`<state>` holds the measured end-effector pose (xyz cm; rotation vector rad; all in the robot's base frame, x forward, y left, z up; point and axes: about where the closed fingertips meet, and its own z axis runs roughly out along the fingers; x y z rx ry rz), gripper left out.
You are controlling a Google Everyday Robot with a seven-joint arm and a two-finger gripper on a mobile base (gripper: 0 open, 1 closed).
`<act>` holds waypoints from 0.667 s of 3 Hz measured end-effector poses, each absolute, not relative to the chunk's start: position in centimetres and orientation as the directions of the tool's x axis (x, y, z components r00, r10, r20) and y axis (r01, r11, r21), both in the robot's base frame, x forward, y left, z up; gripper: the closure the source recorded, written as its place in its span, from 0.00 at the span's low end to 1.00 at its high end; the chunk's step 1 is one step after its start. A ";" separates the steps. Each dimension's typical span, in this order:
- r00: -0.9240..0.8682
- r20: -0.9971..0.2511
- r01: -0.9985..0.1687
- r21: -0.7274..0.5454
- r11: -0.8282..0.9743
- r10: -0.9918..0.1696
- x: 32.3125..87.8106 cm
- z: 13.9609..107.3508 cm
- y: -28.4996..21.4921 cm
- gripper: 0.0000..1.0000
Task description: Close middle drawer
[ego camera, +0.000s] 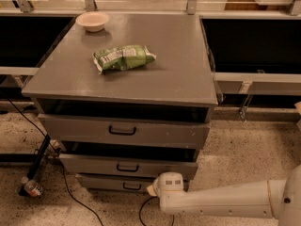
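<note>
Grey table (178,79) with three stacked drawers, seen from above and in front. White arm (221,202) enters from the lower right, low over the speckled floor. It ends in the gripper (159,186), which sits before the right end of the bottom drawer (101,182) – how far it is open cannot be told, nor whether it touches anything. Top drawer (80,128), tall-fronted, lies well above the gripper. The middle drawer (94,164) lies just above and left of the gripper, with a dark gap showing over its low front panel; its small black handle (127,167) is up and left of the gripper. Green bag (123,57) and pale bowl (92,20) rest on the table top, far above the gripper – bowl at the back left. A bottle (32,187) lies on the floor far to the left.
</note>
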<state>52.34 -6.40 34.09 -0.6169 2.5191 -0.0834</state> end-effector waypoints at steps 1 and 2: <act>-0.749 -0.491 -0.411 -0.181 0.893 -0.445 52.3 34.1 -6.4 0.00; -0.749 -0.491 -0.411 -0.181 0.893 -0.445 52.3 34.1 -6.4 0.00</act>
